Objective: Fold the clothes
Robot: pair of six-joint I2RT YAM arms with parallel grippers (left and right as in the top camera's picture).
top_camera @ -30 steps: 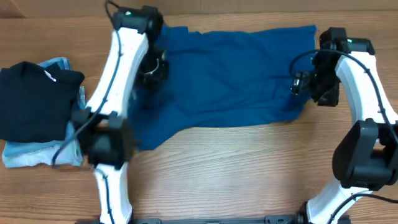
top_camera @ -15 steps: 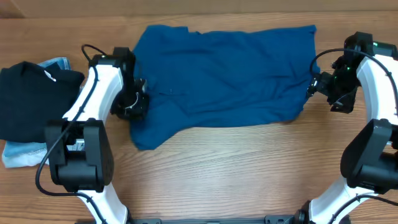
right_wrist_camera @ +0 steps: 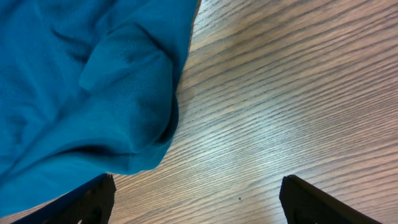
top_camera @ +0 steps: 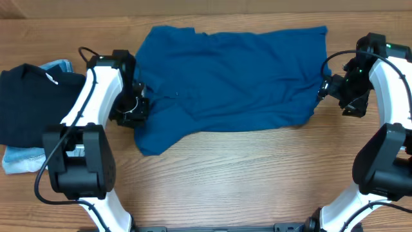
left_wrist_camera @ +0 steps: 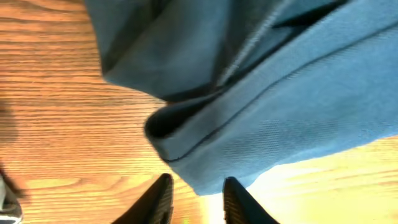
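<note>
Beside the clothes (top_camera: 232, 77), left hand (top_camera: 131, 111) slightly farther left than before.

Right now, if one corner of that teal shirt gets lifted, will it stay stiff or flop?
Probably floppy: the teal shirt lies flat with soft wrinkles, and its edge is rolled over itself in the left wrist view. It looks thin, so likely light. Pushed, it would probably bunch rather than slide whole on the wooden table.
</note>
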